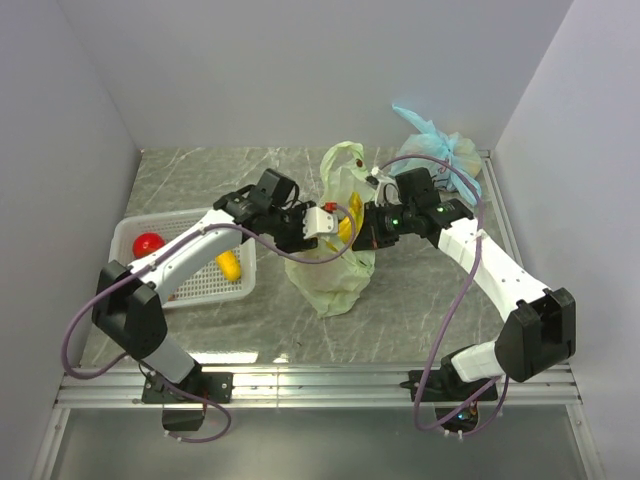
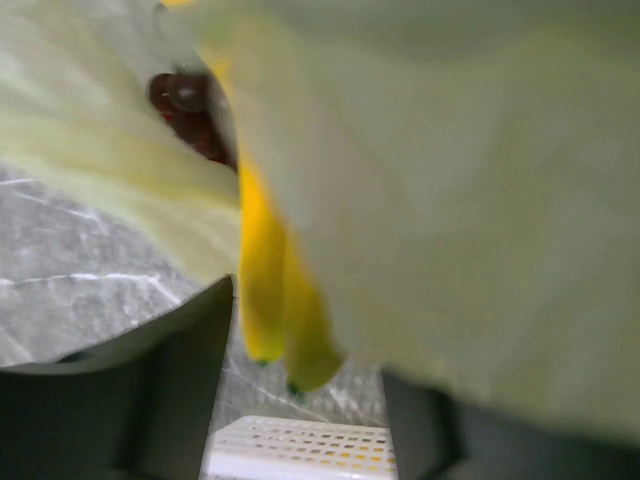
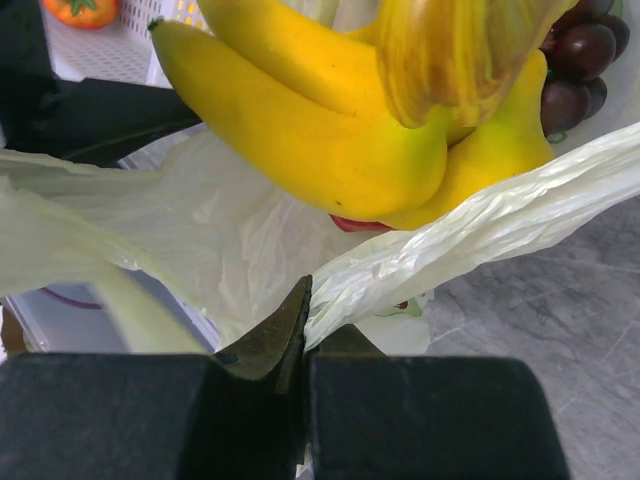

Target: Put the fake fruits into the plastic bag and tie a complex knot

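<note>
Strip of plastic bag point(image 3: 480, 235) seemingly inside right gripper point(image 3: 304, 330)

left arm point(image 1: 190, 250) stretched inward — left pincer point(image 1: 322, 222) jaws apart | right arm point(image 1: 490, 265) stretched inward — right pincer point(image 3: 305, 300) clamped tight

This looks like a robot lab's test cell. Plain white walls point(image 1: 300, 70) box in a grey, marble-patterned table point(image 1: 200, 175) on three sides. A left arm point(image 1: 190, 255) and a right arm point(image 1: 490, 270), both white and black, are bolted to a metal rail point(image 1: 320, 385) along the near edge. Purple cables point(image 1: 68, 340) loop off them. The fruits point(image 1: 148, 243) in the white basket point(image 1: 122, 238) are toys (glossy plastic, by the shine).
</note>
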Robot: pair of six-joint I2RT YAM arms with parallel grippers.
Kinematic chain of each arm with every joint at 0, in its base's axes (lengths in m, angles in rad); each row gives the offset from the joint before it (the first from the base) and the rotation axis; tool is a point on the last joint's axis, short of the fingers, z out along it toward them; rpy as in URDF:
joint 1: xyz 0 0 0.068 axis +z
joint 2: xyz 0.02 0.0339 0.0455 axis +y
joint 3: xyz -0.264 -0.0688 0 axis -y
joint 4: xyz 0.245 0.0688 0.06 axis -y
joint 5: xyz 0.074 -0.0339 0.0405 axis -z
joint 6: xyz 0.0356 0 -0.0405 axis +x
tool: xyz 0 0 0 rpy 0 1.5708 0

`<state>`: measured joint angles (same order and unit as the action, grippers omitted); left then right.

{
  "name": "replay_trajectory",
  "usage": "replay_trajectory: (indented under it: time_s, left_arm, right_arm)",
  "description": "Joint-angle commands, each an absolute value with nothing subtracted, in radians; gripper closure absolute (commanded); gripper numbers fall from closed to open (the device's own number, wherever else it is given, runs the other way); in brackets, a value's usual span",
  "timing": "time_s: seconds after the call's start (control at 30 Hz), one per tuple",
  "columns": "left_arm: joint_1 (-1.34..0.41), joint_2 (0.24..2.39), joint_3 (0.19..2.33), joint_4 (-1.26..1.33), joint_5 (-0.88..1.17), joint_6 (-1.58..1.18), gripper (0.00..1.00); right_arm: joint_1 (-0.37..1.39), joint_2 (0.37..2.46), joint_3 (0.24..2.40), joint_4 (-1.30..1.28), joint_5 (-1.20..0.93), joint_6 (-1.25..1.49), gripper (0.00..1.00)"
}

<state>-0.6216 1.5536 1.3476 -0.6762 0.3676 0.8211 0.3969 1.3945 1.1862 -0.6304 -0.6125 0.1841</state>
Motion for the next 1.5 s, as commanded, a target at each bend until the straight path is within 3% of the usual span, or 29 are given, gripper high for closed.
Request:
replay_trajectory:
  time_s: [0.0, 0.07, 0.17, 0.37, 0.63, 0.83, 1.0, 1.13, 1.17, 1.2, 1.27, 1.37, 1.47]
  left_arm:
    - [-0.63, 1.588, 1.376, -0.675, 0.363, 0.893, 0.43]
    - [-0.629, 1.597, 1.414, -0.742, 0.4, 0.89, 0.6]
    - [-0.629, 1.586, 1.463, -0.84, 0.486, 0.856, 0.77]
    - [-0.601, 1.594, 1.627, -1.07, 0.667, 0.711, 0.96]
    - [-0.558, 1.793, 1.896, -1.305, 0.851, 0.499, 1.0]
    - [-0.529, 1.884, 2.009, -1.188, 0.867, 0.154, 1.0]
    - [-0.557, 1.85, 1.939, -1.014, 0.792, -0.135, 0.99]
    - [-0.621, 1.749, 1.778, -0.893, 0.755, -0.13, 0.68]
    - [-0.629, 1.72, 1.696, -0.865, 0.75, -0.102, 0.52]
    - [-0.644, 1.662, 1.654, -0.814, 0.741, -0.088, 0.44]
    - [-0.647, 1.617, 1.553, -0.789, 0.736, -0.013, 0.35]
    - [-0.635, 1.542, 1.488, -0.824, 0.684, 0.115, 0.31]
    - [-0.507, 1.387, 1.381, -0.677, 0.689, 0.037, 0.19]
  right_arm:
    - [0.406, 1.378, 1.241, -0.634, -0.601, 0.16, 1.0]
    - [0.41, 1.379, 1.246, -0.637, -0.595, 0.153, 1.0]
    - [0.41, 1.378, 1.252, -0.637, -0.574, 0.147, 1.0]
    - [0.41, 1.358, 1.273, -0.627, -0.496, 0.1, 1.0]
    - [0.433, 1.341, 1.302, -0.624, -0.433, 0.025, 1.0]
    - [0.494, 1.31, 1.278, -0.617, -0.374, -0.032, 1.0]
    - [0.512, 1.307, 1.262, -0.607, -0.364, -0.031, 1.0]
    - [0.512, 1.318, 1.282, -0.614, -0.365, -0.032, 1.0]
    - [0.514, 1.318, 1.29, -0.615, -0.365, -0.032, 1.0]
    - [0.512, 1.318, 1.292, -0.615, -0.364, -0.035, 1.0]
    - [0.512, 1.313, 1.289, -0.615, -0.362, -0.035, 1.0]
    - [0.511, 1.304, 1.279, -0.615, -0.357, -0.041, 1.0]
    - [0.511, 1.292, 1.263, -0.609, -0.348, -0.052, 1.0]
